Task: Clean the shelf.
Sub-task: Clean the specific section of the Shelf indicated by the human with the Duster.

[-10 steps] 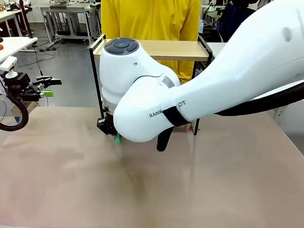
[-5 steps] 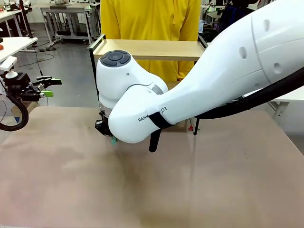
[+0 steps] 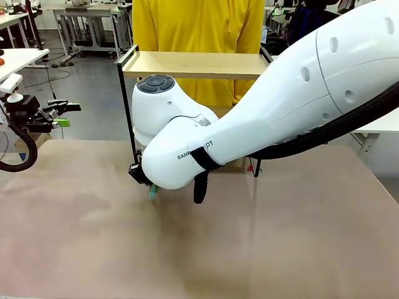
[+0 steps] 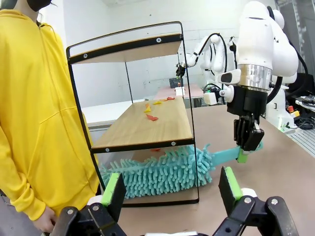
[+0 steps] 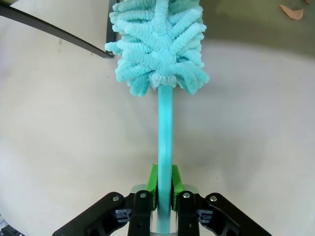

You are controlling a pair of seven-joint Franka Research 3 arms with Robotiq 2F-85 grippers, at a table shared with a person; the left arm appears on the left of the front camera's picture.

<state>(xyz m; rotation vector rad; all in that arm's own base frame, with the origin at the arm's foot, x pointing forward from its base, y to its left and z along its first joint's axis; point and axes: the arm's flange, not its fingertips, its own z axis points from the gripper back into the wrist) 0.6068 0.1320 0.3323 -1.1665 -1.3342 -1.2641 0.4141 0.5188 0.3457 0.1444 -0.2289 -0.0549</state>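
At the far left, beside the counter (image 3: 93, 237), the left hand (image 3: 67, 114) hangs with its green-padded fingers spread wide and nothing between them. In the middle, the shelf (image 3: 196, 64) stands at the counter's far edge in front of a person in a yellow hoodie (image 3: 199, 25), with small orange scraps (image 4: 151, 117) on its lower board. The right arm (image 3: 299, 93) reaches across from the right, and the right hand (image 4: 248, 147) pinches the thin handle of a fluffy teal duster (image 4: 162, 169), whose head lies on the counter under that lower board.
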